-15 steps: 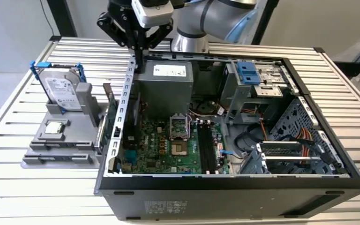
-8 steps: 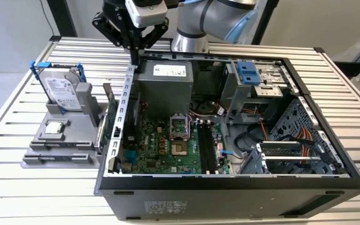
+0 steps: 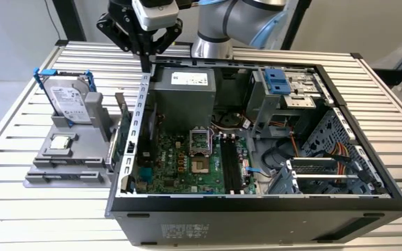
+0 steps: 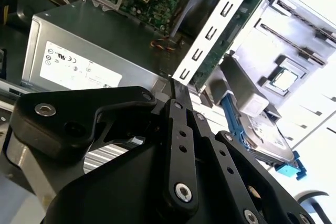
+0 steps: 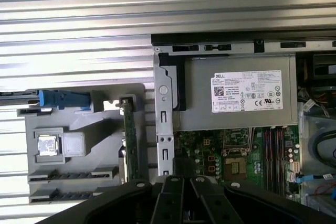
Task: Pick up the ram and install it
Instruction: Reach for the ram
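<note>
Bright, w/ glare on table slats (image 5: pixel 79 24)

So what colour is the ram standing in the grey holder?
The ram is green, seen edge-on; clearest in the first wrist view.

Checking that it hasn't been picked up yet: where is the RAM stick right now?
The ram stands on edge in the grey holder on the exterior view's left, in the long low slots in front of the processor.
</note>
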`<state>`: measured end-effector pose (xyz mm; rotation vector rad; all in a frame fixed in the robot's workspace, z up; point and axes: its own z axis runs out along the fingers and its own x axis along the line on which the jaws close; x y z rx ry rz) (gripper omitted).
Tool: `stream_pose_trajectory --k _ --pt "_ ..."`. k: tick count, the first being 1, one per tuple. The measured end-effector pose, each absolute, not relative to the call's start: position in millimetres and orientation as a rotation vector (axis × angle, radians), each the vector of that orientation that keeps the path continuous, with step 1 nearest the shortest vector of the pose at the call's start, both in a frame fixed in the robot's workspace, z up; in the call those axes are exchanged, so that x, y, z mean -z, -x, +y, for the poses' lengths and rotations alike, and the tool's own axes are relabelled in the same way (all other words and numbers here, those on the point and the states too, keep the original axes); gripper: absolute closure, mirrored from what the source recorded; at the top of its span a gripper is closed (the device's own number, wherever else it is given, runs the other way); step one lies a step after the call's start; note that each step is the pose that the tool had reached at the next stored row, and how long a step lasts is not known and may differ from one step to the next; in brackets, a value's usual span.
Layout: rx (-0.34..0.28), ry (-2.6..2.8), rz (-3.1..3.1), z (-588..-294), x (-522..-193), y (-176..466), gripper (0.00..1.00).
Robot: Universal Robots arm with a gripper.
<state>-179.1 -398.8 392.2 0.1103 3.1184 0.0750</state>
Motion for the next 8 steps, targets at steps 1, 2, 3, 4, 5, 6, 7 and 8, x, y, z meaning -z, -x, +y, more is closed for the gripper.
stream_pose_trajectory --k 1,2,3,4,5,6,7,8 --pt "-0.075 -0.110 3.118 -398.8 -392.2 180.3 1.00" --pt "-0.075 -0.110 3.118 -398.8 -392.2 181.6 1.00" --pt "-0.075 -0.110 3.118 -398.8 -392.2 182.8 1.00" --pt "-0.075 -0.110 3.118 -398.8 -392.2 184.0 1.00" --pt "-0.075 -0.110 3.118 -398.8 -392.1 185.2 1.00" --pt "-0.075 -0.110 3.118 -398.8 -392.1 186.4 1.00" --pt "-0.075 -0.110 3.118 -398.8 -392.1 187.7 1.00" --pt "-0.075 -0.110 3.118 -398.8 -392.1 188.8 1.00"
